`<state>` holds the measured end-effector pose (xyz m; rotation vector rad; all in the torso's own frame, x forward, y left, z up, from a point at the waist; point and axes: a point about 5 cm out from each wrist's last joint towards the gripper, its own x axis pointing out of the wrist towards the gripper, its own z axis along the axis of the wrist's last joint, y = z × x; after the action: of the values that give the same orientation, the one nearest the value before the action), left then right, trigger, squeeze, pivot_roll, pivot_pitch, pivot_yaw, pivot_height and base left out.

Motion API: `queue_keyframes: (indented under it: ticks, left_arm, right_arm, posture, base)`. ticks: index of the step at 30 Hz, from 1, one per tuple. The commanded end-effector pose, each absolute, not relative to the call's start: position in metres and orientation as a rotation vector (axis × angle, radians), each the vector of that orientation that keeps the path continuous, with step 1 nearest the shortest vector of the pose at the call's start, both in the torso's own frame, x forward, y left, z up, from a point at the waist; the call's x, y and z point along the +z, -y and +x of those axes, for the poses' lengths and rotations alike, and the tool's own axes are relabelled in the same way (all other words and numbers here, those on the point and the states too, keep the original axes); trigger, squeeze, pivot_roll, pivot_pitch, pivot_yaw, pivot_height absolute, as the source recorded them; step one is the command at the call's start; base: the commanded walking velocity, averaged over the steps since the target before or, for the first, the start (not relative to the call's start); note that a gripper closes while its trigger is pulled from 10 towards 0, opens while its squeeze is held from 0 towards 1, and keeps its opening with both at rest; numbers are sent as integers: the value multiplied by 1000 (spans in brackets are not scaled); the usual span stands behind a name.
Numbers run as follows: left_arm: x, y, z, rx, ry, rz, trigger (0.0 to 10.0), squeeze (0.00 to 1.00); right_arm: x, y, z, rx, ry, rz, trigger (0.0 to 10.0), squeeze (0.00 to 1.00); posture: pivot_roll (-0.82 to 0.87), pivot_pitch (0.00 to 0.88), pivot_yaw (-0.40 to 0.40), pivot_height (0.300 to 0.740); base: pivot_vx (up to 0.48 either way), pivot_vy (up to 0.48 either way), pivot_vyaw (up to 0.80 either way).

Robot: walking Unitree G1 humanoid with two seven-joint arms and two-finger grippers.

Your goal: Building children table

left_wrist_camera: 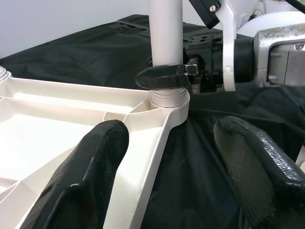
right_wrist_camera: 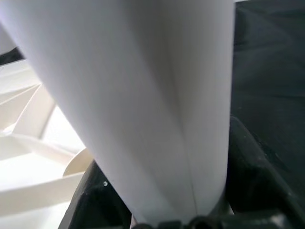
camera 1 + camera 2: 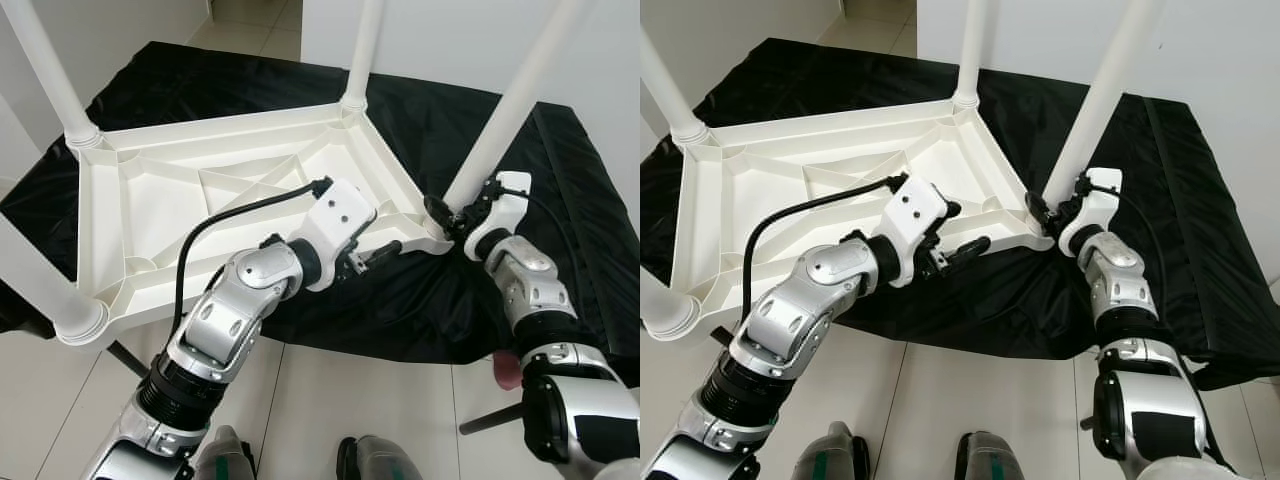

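Black cloth [image 3: 560, 200] drapes the surface, and on it a white children's table [image 3: 150, 200] lies upside down, legs pointing up. At about 3 o'clock from the tabletop's middle, the right gripper [image 3: 447, 218] is clamped around the near-right leg [image 3: 510, 110] just above its socket. The left gripper [image 3: 385, 252] hovers at the tabletop's near edge, roughly 5 o'clock, fingers [image 1: 86, 181] apart, gripping nothing.

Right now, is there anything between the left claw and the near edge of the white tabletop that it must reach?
Nothing visible is in the way. The left claw is open, its fingers straddling the rim of the upturned tabletop. The right claw is shut on the near right table leg at its socket, off to the side.
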<state>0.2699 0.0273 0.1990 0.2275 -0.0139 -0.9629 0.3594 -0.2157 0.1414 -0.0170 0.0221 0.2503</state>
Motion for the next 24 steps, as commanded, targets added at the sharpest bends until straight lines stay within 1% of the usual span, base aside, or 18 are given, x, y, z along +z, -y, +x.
queue_keyframes:
  ticks: [1,6,9,12,15,17,19,20,23,24]
  left_arm:
    - [200,-27,269,-975,14,233,10000,0]
    - [200,-27,269,-978,14,235,10000,0]
    - [200,-26,269,-979,14,235,10000,0]
    - [200,-26,269,-980,15,235,10000,0]
    - [200,-26,268,-983,15,233,10000,0]
    - [200,-25,268,-986,15,232,10000,0]
    - [200,-24,268,-987,16,232,10000,0]
    - [200,-24,268,-987,17,231,10000,0]
    - [200,-24,268,-986,18,230,10000,0]
    - [200,-24,268,-986,17,227,10000,0]
  right_arm:
    - [147,212,360,193,11,-1,0,0]
    - [147,210,360,137,18,1,0,0]
    - [150,215,360,-42,30,5,0,0]
    - [150,217,359,-93,32,4,0,0]
    - [149,215,354,-206,31,9,0,0]
    - [146,206,348,-289,26,13,0,0]
    - [146,202,346,-316,26,14,0,0]
    - [143,192,342,-355,20,23,0,0]
    - [143,184,339,-371,23,42,0,0]
    - [144,178,337,-378,31,45,0,0]
  posture:
    - [-39,14,-29,740]
    - [-39,14,-29,740]
    - [-41,15,-27,740]
    - [-41,15,-27,740]
    - [-48,18,-26,740]
    - [-50,16,-30,740]
    - [-50,16,-30,740]
    - [-47,15,-32,740]
    - [-44,16,-33,740]
    - [-43,15,-34,740]
  base:
    - [0,0,0]
    - [0,0,0]
    - [0,0,0]
    - [0,0,0]
    - [0,0,0]
    - [0,0,0]
    - [0,0,0]
    - [0,0,0]
    - [0,0,0]
    - [0,0,0]
